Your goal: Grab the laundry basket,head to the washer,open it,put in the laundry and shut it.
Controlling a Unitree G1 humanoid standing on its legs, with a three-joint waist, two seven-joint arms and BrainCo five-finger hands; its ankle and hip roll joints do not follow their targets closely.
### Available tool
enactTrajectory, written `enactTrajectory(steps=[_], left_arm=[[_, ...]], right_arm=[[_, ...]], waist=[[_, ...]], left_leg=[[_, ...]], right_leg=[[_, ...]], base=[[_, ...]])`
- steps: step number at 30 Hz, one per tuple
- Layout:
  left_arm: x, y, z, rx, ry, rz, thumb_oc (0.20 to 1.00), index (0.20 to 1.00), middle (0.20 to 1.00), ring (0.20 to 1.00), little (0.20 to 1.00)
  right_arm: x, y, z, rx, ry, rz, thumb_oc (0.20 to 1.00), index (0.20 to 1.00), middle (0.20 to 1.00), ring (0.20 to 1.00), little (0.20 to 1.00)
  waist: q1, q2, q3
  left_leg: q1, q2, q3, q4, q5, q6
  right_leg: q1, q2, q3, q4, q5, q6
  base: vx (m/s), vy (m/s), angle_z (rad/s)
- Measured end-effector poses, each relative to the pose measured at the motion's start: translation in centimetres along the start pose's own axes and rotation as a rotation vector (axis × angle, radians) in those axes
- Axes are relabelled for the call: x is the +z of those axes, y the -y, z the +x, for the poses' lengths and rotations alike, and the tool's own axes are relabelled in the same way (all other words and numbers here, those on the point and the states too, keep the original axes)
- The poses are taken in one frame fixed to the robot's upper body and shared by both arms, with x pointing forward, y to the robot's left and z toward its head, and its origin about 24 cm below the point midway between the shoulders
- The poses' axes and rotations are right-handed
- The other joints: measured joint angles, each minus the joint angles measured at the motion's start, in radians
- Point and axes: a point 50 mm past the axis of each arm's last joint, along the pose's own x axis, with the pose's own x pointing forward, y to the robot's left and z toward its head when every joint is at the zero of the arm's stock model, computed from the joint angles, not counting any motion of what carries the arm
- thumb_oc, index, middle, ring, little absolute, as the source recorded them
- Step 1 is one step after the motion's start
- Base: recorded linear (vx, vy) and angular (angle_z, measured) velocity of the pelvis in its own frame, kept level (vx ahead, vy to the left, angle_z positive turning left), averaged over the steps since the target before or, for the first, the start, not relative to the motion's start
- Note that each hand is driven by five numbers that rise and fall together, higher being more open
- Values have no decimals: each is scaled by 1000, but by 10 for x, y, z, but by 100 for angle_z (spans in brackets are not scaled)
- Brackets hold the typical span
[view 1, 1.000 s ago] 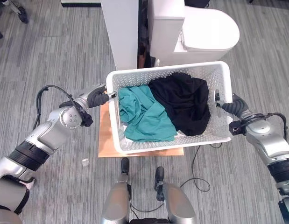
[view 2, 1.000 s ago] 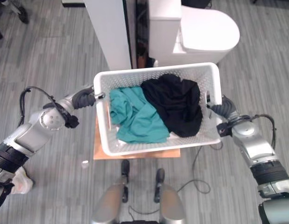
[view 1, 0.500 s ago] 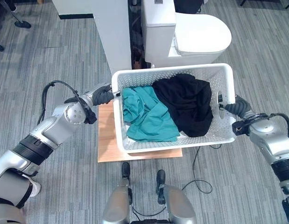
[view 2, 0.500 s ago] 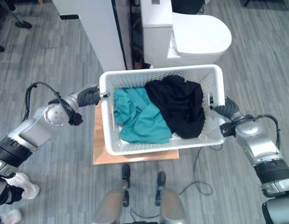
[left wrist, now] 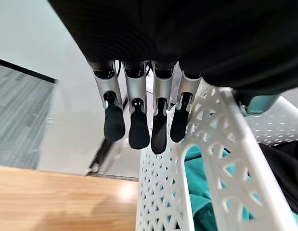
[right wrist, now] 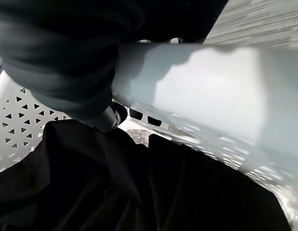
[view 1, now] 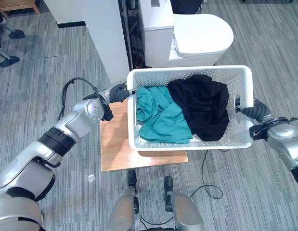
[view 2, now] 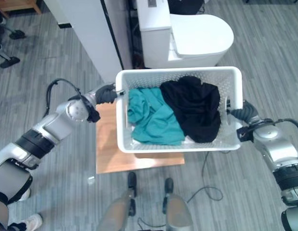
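The white perforated laundry basket (view 1: 187, 72) hangs between my two hands above the floor. Inside it a teal garment (view 1: 161, 115) lies on the left and a black garment (view 1: 201, 103) on the right. My left hand (view 1: 119, 92) grips the basket's left end; in the left wrist view its fingers (left wrist: 139, 130) curl down beside the lattice rim (left wrist: 226, 144). My right hand (view 1: 254, 110) holds the right end at the handle slot. In the right wrist view a fingertip (right wrist: 108, 118) reaches through the wall above the black garment (right wrist: 139, 192).
A white toilet (view 1: 197, 33) stands just beyond the basket, with a white cabinet panel (view 1: 100, 33) to its left. A wooden table stands on the grey floor under the basket's left part. A small clear object (view 1: 91, 178) lies near the table.
The basket has moved to the right with both hands, baring more of the wooden table on its left. My left arm has stretched out further. The view has also shifted.
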Motion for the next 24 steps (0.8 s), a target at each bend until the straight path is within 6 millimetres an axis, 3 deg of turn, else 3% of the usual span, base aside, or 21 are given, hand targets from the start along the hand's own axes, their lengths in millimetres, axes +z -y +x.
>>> enactTrajectory(steps=[5,9,10,11,13,14,15,17,18,19,20,21,22,23,24], left_arm=[[7,7,4,-16,20,-11,200,200,200,200,200],[6,10,4,-30,19,0,200,200,200,200,200],[4,10,3,-30,15,2,200,200,200,200,200],[4,9,3,-30,14,3,200,200,200,200,200],[1,6,1,-24,6,6,200,200,200,200,200],[-3,0,-1,-13,-3,20,200,200,200,200,200],[-3,-4,-1,-4,-1,28,200,200,200,200,200],[4,-7,5,8,15,24,200,200,200,200,200],[7,-8,9,27,14,22,200,200,200,200,200],[-8,-24,13,74,-72,41,200,200,200,200,200],[-6,-29,15,90,-75,45,200,200,200,200,200],[2,-32,19,101,-53,55,200,200,200,200,200],[9,-33,21,110,-24,56,200,200,200,200,200],[9,-31,21,107,-22,56,200,200,200,200,200],[5,-30,20,100,-40,64,200,200,200,200,200]], right_arm=[[-13,5,-13,-8,-18,39,200,200,200,200,200],[-17,6,-15,-6,-29,45,200,200,200,200,200],[-17,5,-15,-1,-29,62,200,200,200,200,200],[-16,5,-15,0,-26,63,200,200,200,200,200],[-16,1,-14,9,-19,80,200,200,200,200,200],[-14,-5,-12,21,-8,101,200,200,200,200,200],[-14,-8,-12,28,-4,109,200,200,200,200,200],[-20,-7,-15,-3,0,168,200,200,200,200,200],[-18,-15,-10,-11,9,201,200,200,200,200,200],[-11,-37,-1,24,20,222,200,200,200,200,200],[-14,-41,-1,38,2,211,200,200,200,200,200],[-20,-39,-3,31,-24,206,200,200,200,200,200],[-26,-39,-4,26,-44,209,200,200,200,200,200],[-29,-41,-4,34,-59,205,200,200,200,200,200],[-35,-52,-5,64,-83,205,200,200,200,200,200]], waist=[[-9,-2,-1],[-3,-8,-1],[11,-20,-2],[28,-34,-2],[56,-38,-2],[58,-37,-4],[54,-37,-4],[30,-34,-6],[19,-50,-9],[24,-60,-12],[13,-71,-19],[-6,-72,-27],[1,-51,-35],[5,-21,-50],[11,2,-59]], left_leg=[[2,2,4,1,0,0],[8,1,20,22,-7,-10],[-13,-6,-17,80,-21,-28],[-46,-16,-114,163,-40,-54],[-54,-59,-370,256,-101,-50],[-35,-61,-455,269,-149,-52],[-13,-61,-485,268,-190,-49],[24,-86,-432,259,-254,-19],[30,-141,-369,282,-264,6],[35,-224,-305,331,-286,110],[31,-243,-243,329,-270,113],[9,-264,-184,351,-265,161],[-14,-252,-113,359,-266,182],[-37,-223,-61,362,-261,189],[-45,-174,1,354,-254,195]], right_leg=[[0,3,7,-2,0,0],[-17,3,57,0,9,-1],[-27,-4,84,2,12,-5],[-30,-9,115,7,22,-6],[-28,9,207,-2,52,13],[-28,20,250,-10,62,28],[-31,25,281,-8,66,34],[-38,9,354,-5,82,70],[-75,-2,432,-4,138,148],[-103,-41,468,-71,261,212],[-113,-70,457,-84,273,206],[-123,-106,394,-89,258,196],[-164,-133,256,-54,161,90],[-218,-161,114,31,112,85],[-234,-196,-40,192,47,87]], base=[[-9,-25,-2],[-83,41,-36],[-116,139,-69],[-141,197,-95],[-106,299,-116],[-101,449,-126],[-146,465,-114],[-265,504,-111],[-451,587,-269],[-462,439,-287],[-450,352,-246],[-347,191,-132],[-333,165,-149],[-321,147,-193],[-300,122,-136]])
